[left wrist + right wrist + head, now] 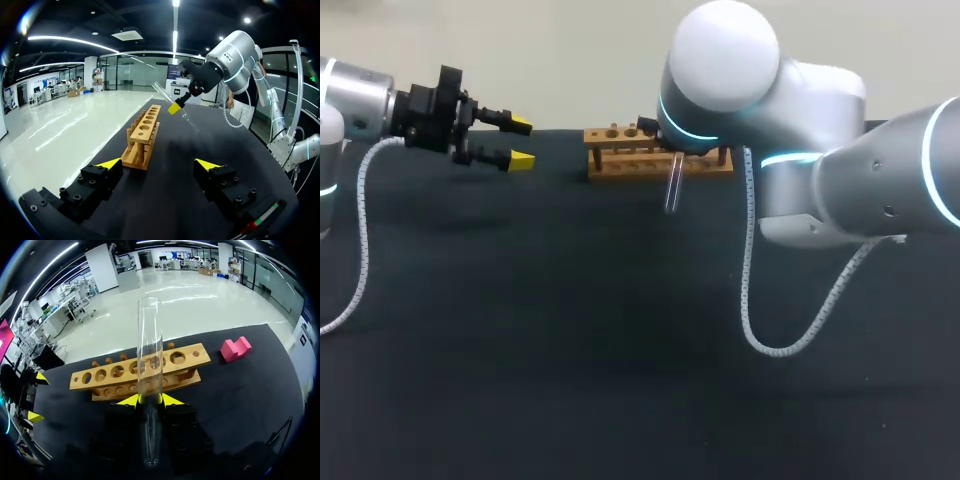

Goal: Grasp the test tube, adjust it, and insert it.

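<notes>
Black counter (570, 350), wooden test tube rack (620, 152) toward its far edge. Right hand (149, 400) clamps the glass test tube (150, 340) (tilted) just near of the rack. Best to square it upright over 1 hole before lowering. Left hand (522, 142) hangs open.

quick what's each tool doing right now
Left tool: open, holding nothing.
Right tool: closed on the test tube.
</notes>
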